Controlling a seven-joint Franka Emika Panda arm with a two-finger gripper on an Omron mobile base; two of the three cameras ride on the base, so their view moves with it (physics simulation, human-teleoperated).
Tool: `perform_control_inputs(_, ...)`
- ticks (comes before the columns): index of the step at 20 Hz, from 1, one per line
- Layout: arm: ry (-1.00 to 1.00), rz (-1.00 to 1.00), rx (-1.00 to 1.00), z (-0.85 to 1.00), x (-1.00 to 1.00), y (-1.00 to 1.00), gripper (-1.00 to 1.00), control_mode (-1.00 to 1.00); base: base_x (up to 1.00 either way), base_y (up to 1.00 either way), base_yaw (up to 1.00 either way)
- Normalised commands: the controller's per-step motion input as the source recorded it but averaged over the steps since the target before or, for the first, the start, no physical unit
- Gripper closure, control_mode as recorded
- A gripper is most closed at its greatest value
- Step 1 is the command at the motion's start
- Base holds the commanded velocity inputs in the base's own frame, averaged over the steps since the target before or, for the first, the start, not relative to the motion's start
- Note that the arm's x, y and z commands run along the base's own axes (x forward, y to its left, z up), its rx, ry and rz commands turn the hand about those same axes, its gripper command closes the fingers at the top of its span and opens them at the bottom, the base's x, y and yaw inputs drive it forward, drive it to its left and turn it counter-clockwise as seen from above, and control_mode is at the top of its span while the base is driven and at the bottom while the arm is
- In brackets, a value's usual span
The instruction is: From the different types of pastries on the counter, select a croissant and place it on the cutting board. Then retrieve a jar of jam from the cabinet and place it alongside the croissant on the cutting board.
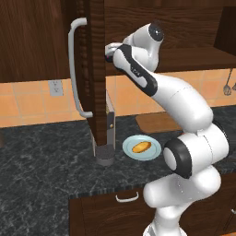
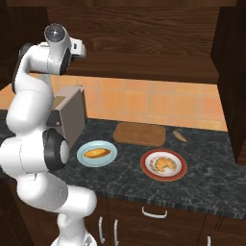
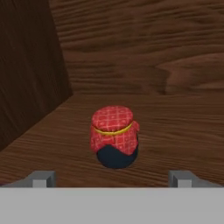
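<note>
Spread, empty gripper (image 3: 112, 178) inside the cabinet (image 1: 87, 69), jar of jam (image 3: 114, 136) upright straight ahead between its fingertips; croissant (image 2: 164, 164) on red-rimmed plate (image 2: 145, 165), cutting board (image 2: 139, 133) bare, both placements remaining

From the left base, the open cabinet door (image 1: 94, 69) hides the tool's end, and the arm covers the right end of the cutting board (image 1: 154, 120). The hand view's lower edge shows the fingertips (image 3: 41, 178). A small brown piece (image 2: 180, 136) beside the board is too small to identify.
</note>
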Motion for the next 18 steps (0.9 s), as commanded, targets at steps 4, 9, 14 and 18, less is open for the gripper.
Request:
perform_control_inputs(4,0.00,0.00,0.00,-0.03,0.52,0.17,-1.00,-1.00,0.00,0.00,0.00)
perform_control_inputs(9,0.01,0.00,0.00,0.00,0.16,0.10,-1.00,-1.00,0.00,0.00,0.00)
perform_control_inputs(14,0.01,0.00,0.00,-0.04,0.05,0.00,-1.00,-1.00,0.00,0.00,0.00)
perform_control_inputs(18,0.01,0.02,0.00,-0.16,0.17,0.00,-1.00,-1.00,0.00,0.00,0.00)
